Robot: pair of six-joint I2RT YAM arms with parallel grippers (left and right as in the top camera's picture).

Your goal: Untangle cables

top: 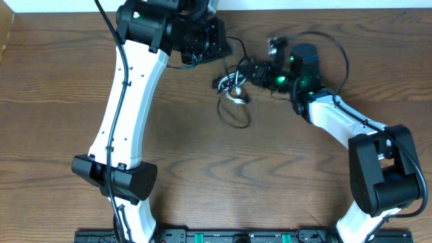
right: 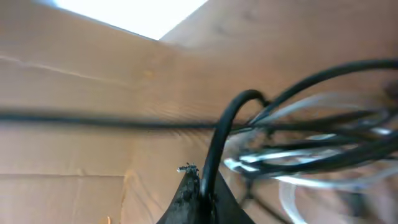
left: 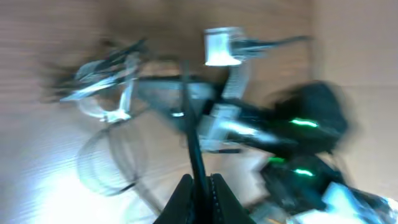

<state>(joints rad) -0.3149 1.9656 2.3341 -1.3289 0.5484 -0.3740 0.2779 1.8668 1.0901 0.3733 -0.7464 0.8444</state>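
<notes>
Pulling outward from here could, in my judgement, cinch the knot rather than loosen it. Both arms grip strands that run into the same clump, and if those strands cross inside it, tension would draw the loops tight. A thin strand could also slip free, since each pinch sits at the very tips. A plug end might snag on a loop and drag the whole bundle along.

The left gripper [left: 200, 186] has its jaws clenched on a black cable [left: 189, 134], which rises from between the tips toward the tangle. The right gripper [right: 200, 190] is likewise clenched, jaws all but closed, on a black cable [right: 219, 140] that curves up out of the tips and bends toward the bundle at the right of its view. I cannot tell whether the two arms hold one strand or two.

The cables [top: 233, 91] hang in a clump above the far middle of the counter [top: 202, 169], between the two grippers, with one black loop trailing toward the near side. A white cable [top: 237, 96] shows within the clump. Both wrist views are blurred, so the finer crossings cannot be read.
</notes>
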